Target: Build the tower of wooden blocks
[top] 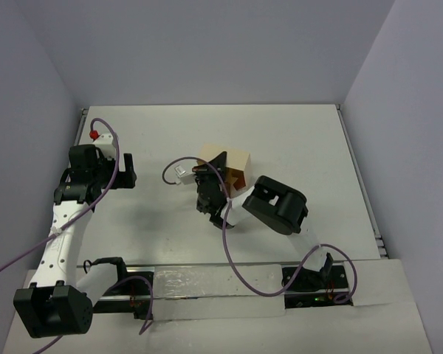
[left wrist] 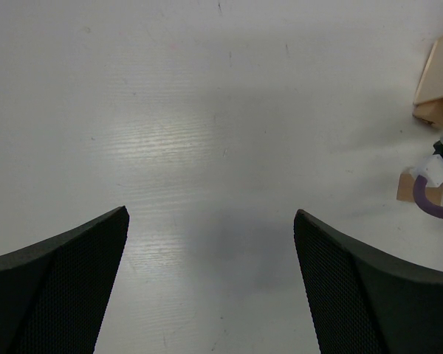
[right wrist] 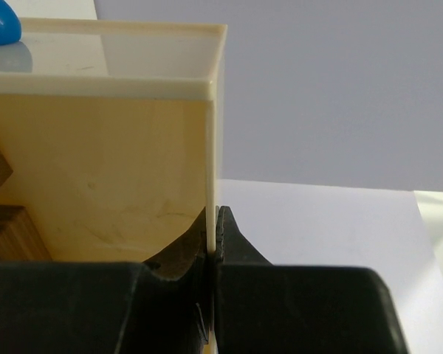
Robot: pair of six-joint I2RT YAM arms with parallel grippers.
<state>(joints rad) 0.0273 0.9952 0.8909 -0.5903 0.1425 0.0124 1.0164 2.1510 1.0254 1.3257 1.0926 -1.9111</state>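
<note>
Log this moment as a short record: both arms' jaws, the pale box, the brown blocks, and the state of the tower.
left gripper: jaws wide open, holding nothing, over bare table
right gripper: jaws shut on a thin side wall of the pale wooden box
box position: near the middle of the table, in front of the right arm
brown blocks: partly visible at the box; number unclear
tower: no stack seen standing on the table
</note>
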